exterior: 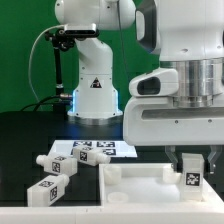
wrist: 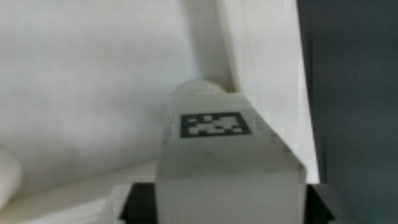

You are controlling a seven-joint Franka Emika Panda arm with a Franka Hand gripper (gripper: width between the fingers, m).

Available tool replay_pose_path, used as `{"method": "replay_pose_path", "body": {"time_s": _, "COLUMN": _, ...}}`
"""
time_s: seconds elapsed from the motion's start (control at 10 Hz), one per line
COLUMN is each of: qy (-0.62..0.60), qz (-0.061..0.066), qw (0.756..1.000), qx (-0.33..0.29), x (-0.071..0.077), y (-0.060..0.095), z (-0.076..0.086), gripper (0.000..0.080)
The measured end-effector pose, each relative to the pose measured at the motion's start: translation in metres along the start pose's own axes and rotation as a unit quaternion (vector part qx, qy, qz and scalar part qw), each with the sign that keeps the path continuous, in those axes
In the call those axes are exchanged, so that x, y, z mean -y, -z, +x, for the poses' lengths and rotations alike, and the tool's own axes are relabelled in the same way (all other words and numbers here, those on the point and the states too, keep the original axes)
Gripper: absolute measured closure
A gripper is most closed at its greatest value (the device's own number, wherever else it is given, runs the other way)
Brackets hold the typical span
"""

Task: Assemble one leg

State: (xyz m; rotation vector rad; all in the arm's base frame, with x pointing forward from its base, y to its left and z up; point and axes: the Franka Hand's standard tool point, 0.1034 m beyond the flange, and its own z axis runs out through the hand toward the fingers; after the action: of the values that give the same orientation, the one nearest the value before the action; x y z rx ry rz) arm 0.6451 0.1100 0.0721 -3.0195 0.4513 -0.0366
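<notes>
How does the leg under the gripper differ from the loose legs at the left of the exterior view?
The leg at the gripper stands upright between the fingers, at the white panel; the loose leg lies on its side on the black table.
The held leg is in plain view between the fingers; the loose leg is fully visible, beside others.
Both are white with black-and-white tags.

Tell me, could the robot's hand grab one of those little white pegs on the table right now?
Probably not yet: the hand already seems to hold one leg over the white panel. The loose legs lie uncovered off to the exterior view's left.
</notes>
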Motion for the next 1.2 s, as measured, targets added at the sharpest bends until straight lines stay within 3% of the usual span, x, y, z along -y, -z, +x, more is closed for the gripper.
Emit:
{"method": "replay_pose_path", "body": {"time_s": 0.2, "qy": -0.133, "qz": -0.003, "qw": 0.991, "qx": -0.003, "x": -0.0011, "y": -0.0003, "z": 0.0000, "gripper": 0.0511}}
{"method": "replay_pose_path", "body": {"time_s": 0.3, "qy": -0.203, "qz": 0.003, "qw": 0.979, "qx": 0.001, "x": -0.0025, "y": -0.0005, "z": 0.0007, "gripper": 0.0511}}
{"method": "replay_pose_path", "body": {"time_s": 0.5, "qy": -0.382, "qz": 0.016, "qw": 0.923, "qx": 0.028, "x": -0.0065, "y": 0.0031, "z": 0.0025, "gripper": 0.0511}}
{"method": "replay_pose_path", "body": {"time_s": 0.9, "qy": -0.486, "qz": 0.018, "qw": 0.873, "qx": 0.037, "x": -0.0071, "y": 0.0017, "z": 0.0008, "gripper": 0.0511}}
{"method": "replay_pose_path", "body": {"time_s": 1.2, "qy": -0.645, "qz": 0.028, "qw": 0.762, "qx": 0.056, "x": -0.0066, "y": 0.0005, "z": 0.0008, "gripper": 0.0511}}
